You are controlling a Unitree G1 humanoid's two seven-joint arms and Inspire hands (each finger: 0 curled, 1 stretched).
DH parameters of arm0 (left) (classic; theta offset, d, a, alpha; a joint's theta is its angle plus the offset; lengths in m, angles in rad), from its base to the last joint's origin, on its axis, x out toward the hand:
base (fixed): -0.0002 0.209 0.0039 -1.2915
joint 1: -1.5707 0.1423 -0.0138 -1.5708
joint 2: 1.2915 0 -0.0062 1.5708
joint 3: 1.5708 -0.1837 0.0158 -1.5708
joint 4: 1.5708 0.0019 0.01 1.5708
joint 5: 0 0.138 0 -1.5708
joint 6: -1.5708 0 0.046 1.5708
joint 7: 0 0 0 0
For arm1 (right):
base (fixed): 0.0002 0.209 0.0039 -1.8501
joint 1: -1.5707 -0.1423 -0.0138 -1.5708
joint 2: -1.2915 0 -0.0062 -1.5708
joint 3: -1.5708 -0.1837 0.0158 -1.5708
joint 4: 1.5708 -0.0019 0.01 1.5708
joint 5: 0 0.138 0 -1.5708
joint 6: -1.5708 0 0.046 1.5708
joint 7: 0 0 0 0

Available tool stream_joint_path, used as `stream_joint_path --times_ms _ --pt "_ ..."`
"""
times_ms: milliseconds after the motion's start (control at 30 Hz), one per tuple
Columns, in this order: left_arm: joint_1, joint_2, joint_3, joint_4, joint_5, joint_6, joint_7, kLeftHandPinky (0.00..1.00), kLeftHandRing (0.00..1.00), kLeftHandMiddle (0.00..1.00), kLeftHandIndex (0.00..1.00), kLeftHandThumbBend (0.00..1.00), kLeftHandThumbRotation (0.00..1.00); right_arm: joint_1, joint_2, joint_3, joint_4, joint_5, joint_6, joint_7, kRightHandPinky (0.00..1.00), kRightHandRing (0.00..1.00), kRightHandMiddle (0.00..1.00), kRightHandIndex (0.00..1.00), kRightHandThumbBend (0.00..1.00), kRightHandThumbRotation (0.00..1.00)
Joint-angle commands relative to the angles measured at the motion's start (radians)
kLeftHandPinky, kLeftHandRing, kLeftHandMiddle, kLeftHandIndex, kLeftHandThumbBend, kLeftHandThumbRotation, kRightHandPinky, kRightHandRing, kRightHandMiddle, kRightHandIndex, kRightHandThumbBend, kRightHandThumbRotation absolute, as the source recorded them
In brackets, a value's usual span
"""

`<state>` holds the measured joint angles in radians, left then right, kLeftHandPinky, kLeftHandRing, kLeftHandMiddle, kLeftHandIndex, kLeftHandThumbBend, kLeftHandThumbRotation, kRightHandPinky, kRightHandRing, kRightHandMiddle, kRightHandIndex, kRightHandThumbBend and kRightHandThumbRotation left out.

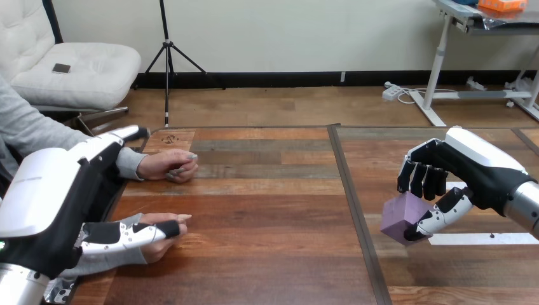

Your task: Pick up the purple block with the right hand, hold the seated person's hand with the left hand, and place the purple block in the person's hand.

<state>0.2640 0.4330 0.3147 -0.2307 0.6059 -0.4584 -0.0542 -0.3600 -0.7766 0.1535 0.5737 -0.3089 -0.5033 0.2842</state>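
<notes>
Nearest in, at the left, the left robot hand (44,203) is in the air above the person's nearer hand (162,244), which lies flat on the desk (267,254) and points toward the middle. The two overlap in the view, but they are not touching and the robot hand does not grip it. Over to the right, a little farther out, the right robot hand (470,168) has the purple block (399,216) clamped, with fingers curled over the top and the thumb pressed in from below. The block is tilted, well apart from both of the person's hands. Farther back on the left, the person's farther hand (166,166) rests on the desk as a loose fist.
</notes>
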Motion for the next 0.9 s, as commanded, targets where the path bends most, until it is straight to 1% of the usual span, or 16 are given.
stream_joint_path --times_ms 0,100,333,567,667,800,867 --pt "-0.067 0.076 -0.010 0.014 0.038 0.006 0.012 0.56 0.76 0.79 0.80 1.00 0.43 -0.073 0.023 -0.036 -0.009 0.020 0.000 -0.010 0.36 0.37 0.41 0.41 0.91 0.00" --pt "-0.076 0.106 -0.017 0.033 0.053 0.007 0.002 0.59 0.76 0.80 0.80 1.00 0.43 -0.074 0.023 -0.036 -0.007 0.022 0.001 -0.008 0.36 0.37 0.41 0.41 0.91 0.00" --pt "-0.092 0.174 -0.042 0.063 0.075 0.039 -0.059 0.64 0.79 0.81 0.80 1.00 0.43 -0.077 0.023 -0.036 0.008 0.020 -0.011 -0.014 0.35 0.37 0.41 0.41 0.91 0.00" --pt "-0.108 0.217 -0.073 0.113 0.065 0.060 -0.104 0.70 0.81 0.83 0.81 1.00 0.38 -0.077 0.023 -0.036 0.011 0.013 -0.011 -0.024 0.33 0.35 0.39 0.41 0.91 0.00" --pt "-0.117 0.237 -0.087 0.144 0.078 0.054 -0.097 0.72 0.82 0.84 0.82 1.00 0.36 -0.076 0.023 -0.036 0.013 0.015 -0.012 -0.024 0.33 0.35 0.40 0.41 0.91 0.00" --pt "-0.132 0.260 -0.110 0.197 0.123 0.045 -0.051 0.72 0.81 0.84 0.81 1.00 0.35 -0.075 0.024 -0.038 0.013 0.017 -0.014 -0.026 0.33 0.35 0.40 0.41 0.91 0.00" --pt "-0.138 0.268 -0.119 0.216 0.139 0.046 -0.036 0.72 0.81 0.83 0.81 1.00 0.35 -0.075 0.024 -0.038 0.015 0.018 -0.014 -0.026 0.33 0.35 0.40 0.41 0.91 0.00"
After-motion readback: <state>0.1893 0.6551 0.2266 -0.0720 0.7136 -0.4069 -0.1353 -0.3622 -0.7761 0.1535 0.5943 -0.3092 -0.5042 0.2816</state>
